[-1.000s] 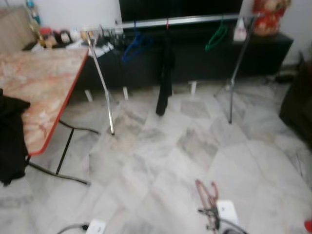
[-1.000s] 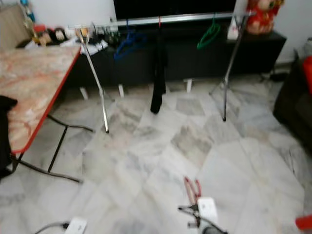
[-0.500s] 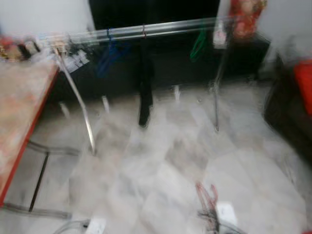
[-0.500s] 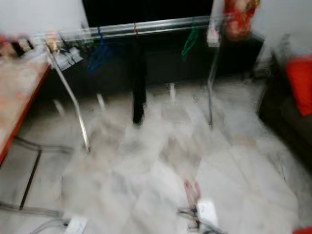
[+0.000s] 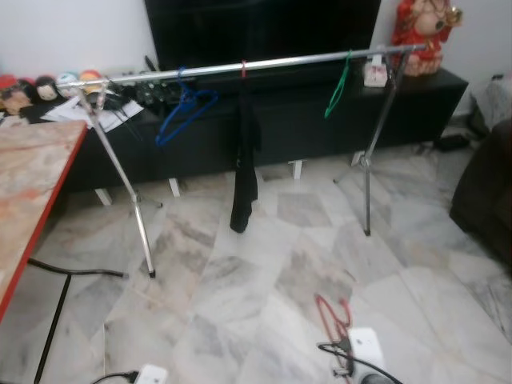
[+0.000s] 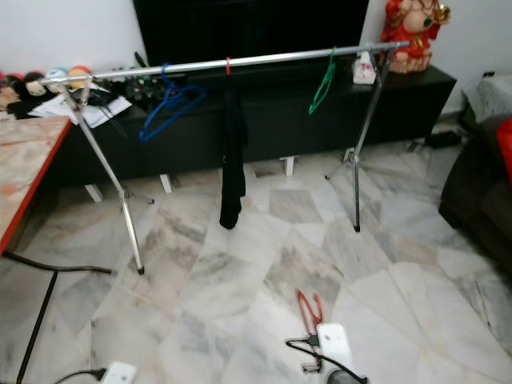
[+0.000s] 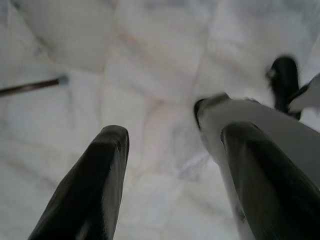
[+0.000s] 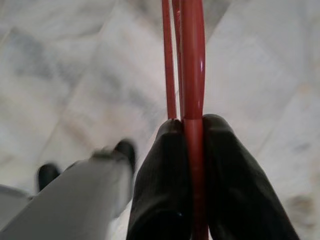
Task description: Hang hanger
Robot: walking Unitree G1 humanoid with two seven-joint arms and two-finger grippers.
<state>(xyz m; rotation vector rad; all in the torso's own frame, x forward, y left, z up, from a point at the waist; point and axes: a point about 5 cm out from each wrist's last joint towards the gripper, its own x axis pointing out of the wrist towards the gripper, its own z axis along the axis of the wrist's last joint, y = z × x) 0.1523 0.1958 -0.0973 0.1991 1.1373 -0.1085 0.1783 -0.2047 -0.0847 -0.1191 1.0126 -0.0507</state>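
Two black fingers of right claw (image 8: 192, 137) pinch glossy red hanger (image 8: 192, 60); left claw (image 7: 172, 150) wide.

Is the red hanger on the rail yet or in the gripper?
In the gripper. The right gripper is shut on the red plastic hanger, high over the marble floor, away from the metal rail.

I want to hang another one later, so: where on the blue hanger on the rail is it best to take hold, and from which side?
Probably grip the blue hanger on its thin neck just under the hook, coming from the front, the robot's side. It hangs tilted on the rail with free space on both sides, and the dark cabinet stands behind it. Then lift it up off the rail.
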